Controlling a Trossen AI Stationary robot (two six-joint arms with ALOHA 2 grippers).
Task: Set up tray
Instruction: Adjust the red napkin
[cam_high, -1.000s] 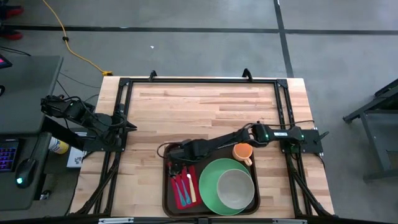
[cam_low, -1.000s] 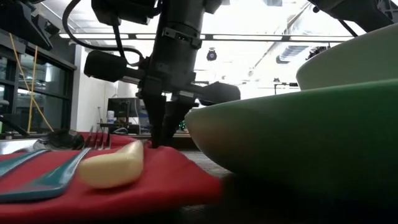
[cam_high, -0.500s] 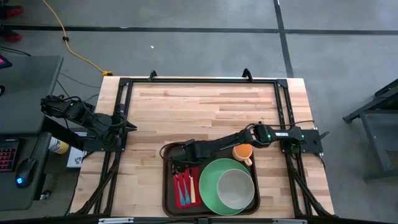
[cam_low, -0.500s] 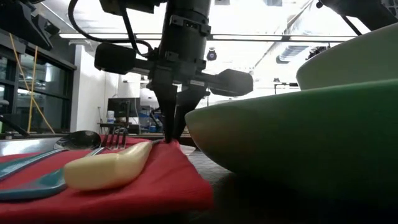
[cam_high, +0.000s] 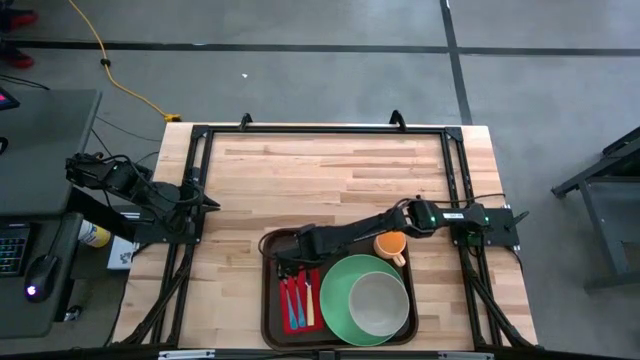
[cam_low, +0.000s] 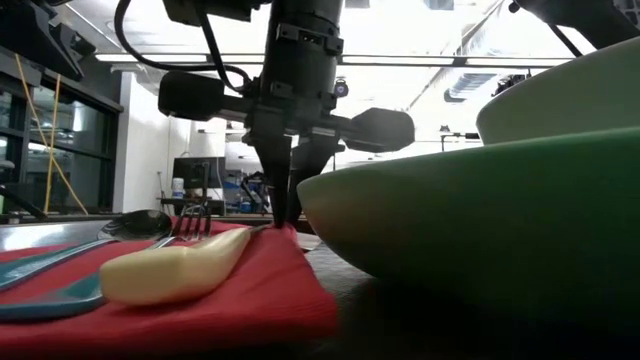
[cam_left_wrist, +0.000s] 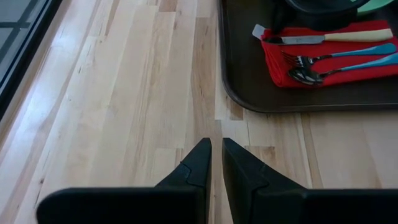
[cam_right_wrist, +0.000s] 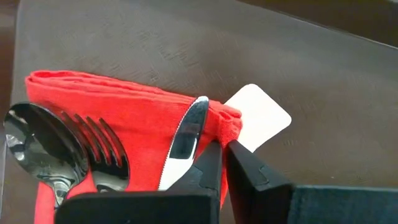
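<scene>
1. You have the large dark brown rectangular plastic tray (cam_high: 339, 300) at the bench's near edge, a little right of the middle of that edge.
2. On the tray's left part lies a folded red cloth napkin (cam_high: 297, 296) carrying a cream-handled table knife (cam_right_wrist: 185, 138), a teal-handled fork (cam_right_wrist: 104, 154) and a teal-handled spoon (cam_right_wrist: 37, 143).
3. A round green plate (cam_high: 334, 300) fills the tray's right part, with a pale grey-green bowl (cam_high: 377, 304) on it; an orange mug (cam_high: 391, 244) stands at the tray's far right corner.
4. Your right gripper (cam_right_wrist: 222, 151) is down at the napkin's far end, beside the knife tip. Its jaws are pressed together, pinching the red cloth at its corner.
5. A small white card (cam_right_wrist: 257, 117) lies flat on the tray floor, touching that same napkin corner.
6. Your left gripper (cam_left_wrist: 216, 155) waits over bare wood by the bench's left edge, well apart from the tray. Its jaws stand only a narrow slit apart and hold nothing.
</scene>
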